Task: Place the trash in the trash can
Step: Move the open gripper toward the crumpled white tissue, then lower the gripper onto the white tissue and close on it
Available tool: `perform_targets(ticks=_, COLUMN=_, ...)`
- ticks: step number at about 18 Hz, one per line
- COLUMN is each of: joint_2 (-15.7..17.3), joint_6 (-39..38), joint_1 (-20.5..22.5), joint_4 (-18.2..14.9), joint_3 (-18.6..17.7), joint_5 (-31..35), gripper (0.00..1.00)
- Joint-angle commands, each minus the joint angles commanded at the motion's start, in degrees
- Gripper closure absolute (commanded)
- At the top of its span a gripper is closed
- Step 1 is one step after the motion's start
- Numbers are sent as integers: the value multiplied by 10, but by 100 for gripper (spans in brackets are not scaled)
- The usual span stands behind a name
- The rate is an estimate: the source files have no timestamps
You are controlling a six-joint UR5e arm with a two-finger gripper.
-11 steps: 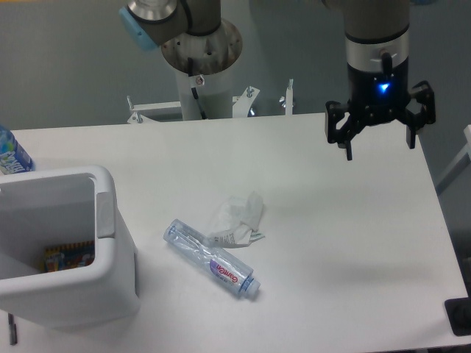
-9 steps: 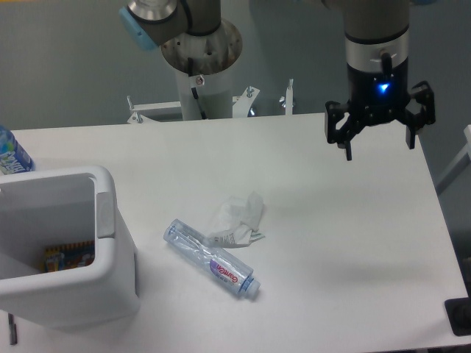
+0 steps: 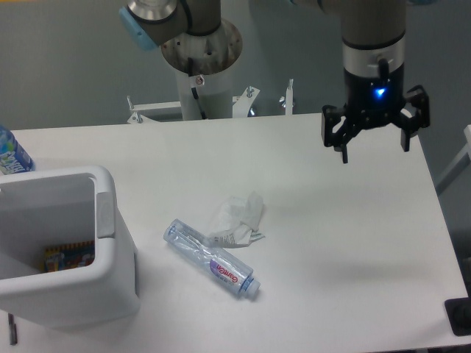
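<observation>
A crushed clear bottle point(image 3: 211, 259) with purple-pink label is seen touching the crumpled white wrapper point(image 3: 237, 219) at its 1 o'clock; the tool point(image 3: 374, 146) is held spread apart, empty.

We saw the hand point(image 3: 374, 148) stay almost still above the surface's point(image 3: 331, 220) far right side. Its fingers remained spread.

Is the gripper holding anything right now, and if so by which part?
Nothing. The gripper hangs open and empty above the table's far right; bottle and wrapper lie untouched.
</observation>
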Motion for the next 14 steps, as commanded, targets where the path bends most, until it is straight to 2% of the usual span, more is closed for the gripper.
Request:
perform_targets(ticks=3, joint_2=-4, joint_6=-2, joint_1=-18, joint_4=45, joint_3=-41, joint_5=-9, gripper=0)
perform_targets(ticks=6, joint_2=-1, joint_6=2, joint_1=-26, joint_4=93, joint_3=-103, joint_5=-9, gripper=0)
perform_targets(ticks=10, joint_2=-6, joint_6=15, joint_1=-45, joint_4=98, joint_3=-151, joint_5=-9, gripper=0)
perform_targets(ticks=14, joint_2=-6, joint_6=120, joint_1=-55, joint_4=98, joint_3=-199, joint_5=-8, gripper=0)
